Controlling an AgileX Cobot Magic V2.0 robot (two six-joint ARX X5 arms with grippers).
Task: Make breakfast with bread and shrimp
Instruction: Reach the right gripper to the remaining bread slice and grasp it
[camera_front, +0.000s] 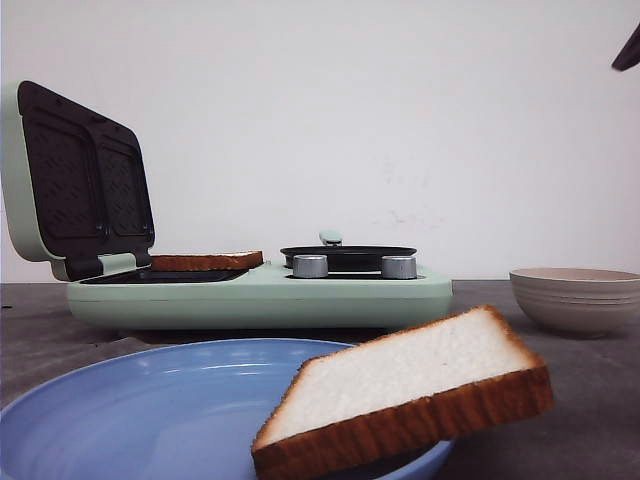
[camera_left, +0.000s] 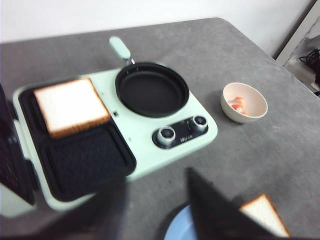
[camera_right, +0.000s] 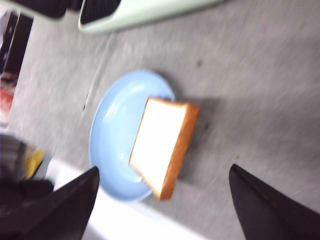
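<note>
1. Grey, slightly mottled table (camera_left: 260, 165) under everything, matte with a rough stone-ish look.
2. One mint green breakfast maker (camera_front: 260, 292), smooth plastic with rounded corners, its lid (camera_front: 70, 180) tipped up on the left showing two dark ribbed plates. On its right half sits one round black frying pan (camera_left: 152, 89) with a mint handle, and in front of that are two silver knobs (camera_left: 166, 134).
3. One pale blue plate (camera_front: 150, 410), glossy and round, right at the front.
4. Bread, two slices total. Slice one (camera_left: 70, 106) lies flat in the far grill bay of the maker, square, toasty brown crust all round. Slice two (camera_front: 410, 395) is propped on the plate's right rim, tilted, with its high corner pointing right and out past the rim. Soft white crumb, thick cut.
5. One beige ribbed bowl (camera_front: 578, 298) sits well off to the right, with orange-pink bits inside in the left wrist view, too blurry to say more.
6. Right gripper (camera_right: 165, 200): two dark fingers spread wide, nothing between them, hanging above the plate slice. Left gripper (camera_left: 155, 200): dark blurry fingers parted, holding nothing.
</note>
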